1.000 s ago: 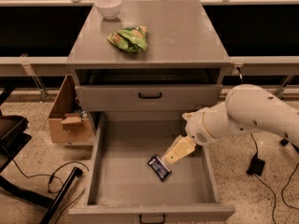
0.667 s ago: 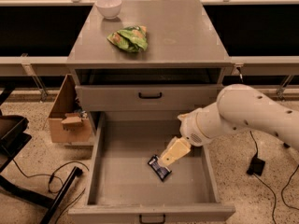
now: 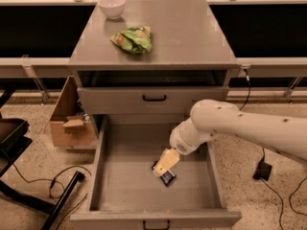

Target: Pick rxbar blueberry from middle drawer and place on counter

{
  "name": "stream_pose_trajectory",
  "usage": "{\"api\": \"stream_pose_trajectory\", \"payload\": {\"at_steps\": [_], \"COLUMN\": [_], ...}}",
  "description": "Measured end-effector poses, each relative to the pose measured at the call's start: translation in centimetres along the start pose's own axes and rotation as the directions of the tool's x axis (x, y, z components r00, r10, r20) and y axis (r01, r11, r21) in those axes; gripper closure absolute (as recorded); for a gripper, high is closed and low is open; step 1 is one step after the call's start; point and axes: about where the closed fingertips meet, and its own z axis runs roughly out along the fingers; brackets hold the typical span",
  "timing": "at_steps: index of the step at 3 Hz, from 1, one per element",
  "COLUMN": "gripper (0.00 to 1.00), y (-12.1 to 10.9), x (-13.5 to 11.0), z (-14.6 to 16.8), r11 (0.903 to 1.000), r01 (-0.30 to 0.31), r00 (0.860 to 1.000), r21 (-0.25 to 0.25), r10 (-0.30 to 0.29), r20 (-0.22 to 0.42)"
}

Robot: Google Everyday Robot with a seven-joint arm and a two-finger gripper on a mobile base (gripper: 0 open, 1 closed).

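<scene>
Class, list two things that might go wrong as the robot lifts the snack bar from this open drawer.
The gripper covers part of the dark glossy-wrapped rxbar blueberry, flat on the grey middle drawer floor: it may slip. Rising to the flat grey counter, the arm might bump the shallower drawer front above.

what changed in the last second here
The gripper moved left and down in the picture, inside the middle drawer, and now overlaps the rxbar blueberry; a grasp cannot be confirmed. The bar has not shifted, the drawer stays open, and the chip bag and bowl stay on the counter.
</scene>
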Motion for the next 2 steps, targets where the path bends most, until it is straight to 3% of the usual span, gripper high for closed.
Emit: {"api": "stream_pose_trajectory", "payload": {"at_steps": [1, 2], "gripper": [0.00, 0.00], "y": [-3.1, -6.1], "x": [2.7, 5.7], "z": [4.1, 6.7], "r11": [0.9994, 0.9966], "r01": [-0.033, -0.074], "r00": [0.996, 0.981], "r21": [0.002, 0.036], "r10": [0.033, 0.080], "r20": [-0.087, -0.177]}}
